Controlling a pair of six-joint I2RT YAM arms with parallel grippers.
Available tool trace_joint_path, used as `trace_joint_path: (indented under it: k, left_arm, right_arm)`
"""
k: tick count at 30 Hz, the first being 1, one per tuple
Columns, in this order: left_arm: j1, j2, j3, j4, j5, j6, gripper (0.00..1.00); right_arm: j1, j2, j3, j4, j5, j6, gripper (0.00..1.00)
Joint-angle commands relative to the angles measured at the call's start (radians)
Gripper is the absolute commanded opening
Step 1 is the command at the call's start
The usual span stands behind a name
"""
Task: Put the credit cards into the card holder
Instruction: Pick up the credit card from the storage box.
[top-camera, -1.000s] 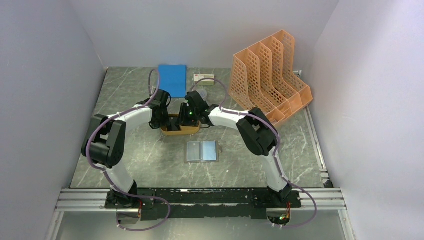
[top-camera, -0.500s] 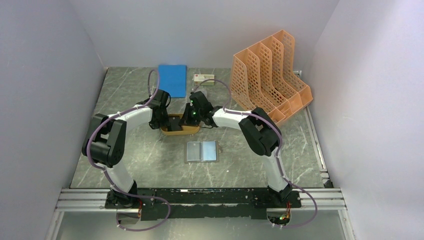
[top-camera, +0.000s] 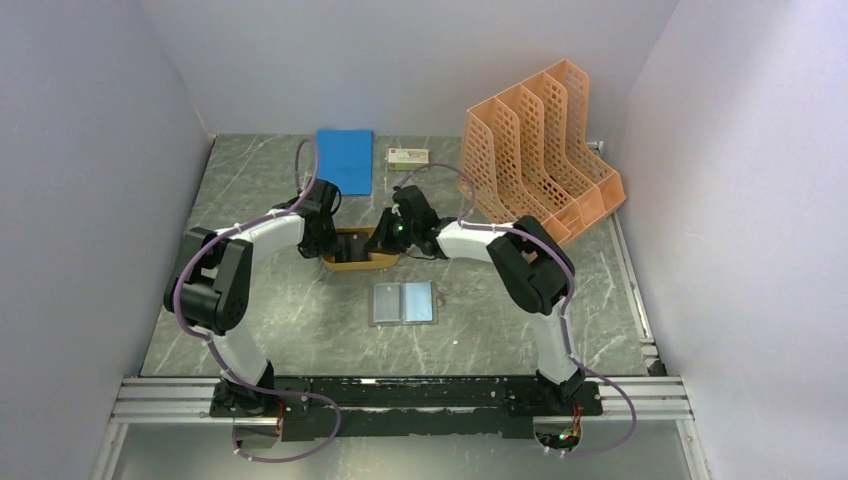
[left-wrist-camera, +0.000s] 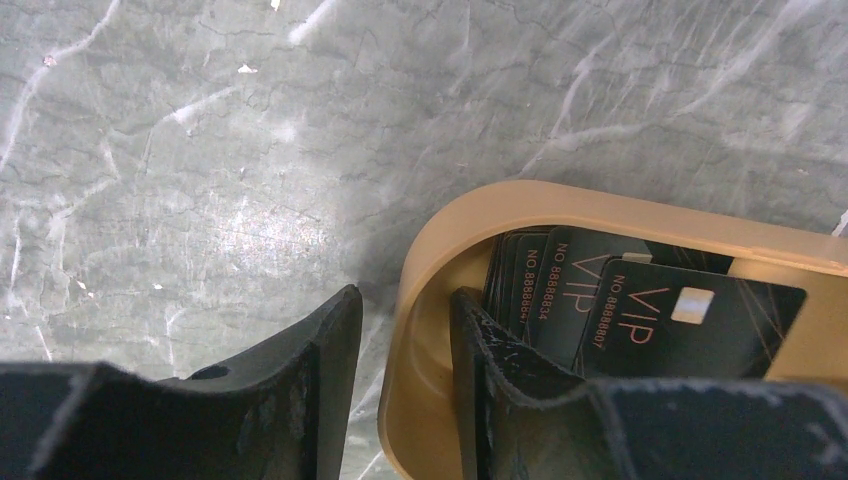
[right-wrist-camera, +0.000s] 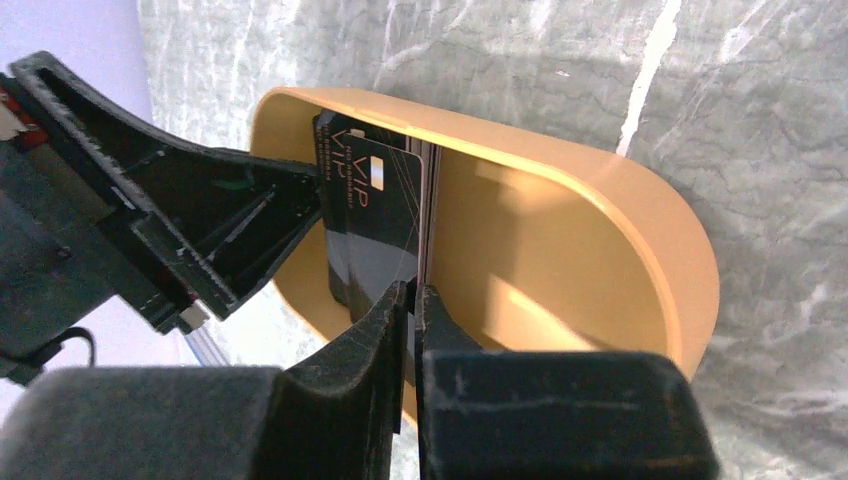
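Bright, even light; soft wrist-view foreground.

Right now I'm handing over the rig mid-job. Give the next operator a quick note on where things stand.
Left gripper: open, astride the tray's end wall.
Right gripper: shut on a card standing in the tray.
Other cards: stacked in the tray.
Card holder: open flat on the table, on the near side of the tray.
Done: one card gripped. Left: all cards into the holder.
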Motion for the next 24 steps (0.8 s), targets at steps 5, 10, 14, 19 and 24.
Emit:
trace_joint_path:
  k: [5, 10, 14, 19, 24]
  left_arm:
    - [0.01, 0.005, -0.014, -0.004, -0.009, -0.008, 0.43]
    - [0.01, -0.019, -0.008, -0.017, 0.006, -0.015, 0.47]
    - [0.01, -0.057, -0.002, -0.027, 0.008, -0.021, 0.55]
    - [0.01, -0.105, 0.038, -0.073, 0.0, -0.024, 0.62]
    - [0.01, -0.235, 0.113, -0.185, -0.053, -0.021, 0.89]
  right_arm:
    - [-0.017, -0.092, -0.04, 0.018, -0.043, 0.045, 0.0]
    - [-0.017, -0.134, -0.046, -0.005, -0.057, 0.059, 0.0]
    - [-0.017, -0.162, -0.047, -0.032, -0.053, 0.054, 0.0]
    - [-0.017, -0.208, -0.048, -0.066, -0.043, 0.051, 0.0]
    - [-0.019, -0.312, -0.039, -0.199, 0.039, 0.063, 0.0]
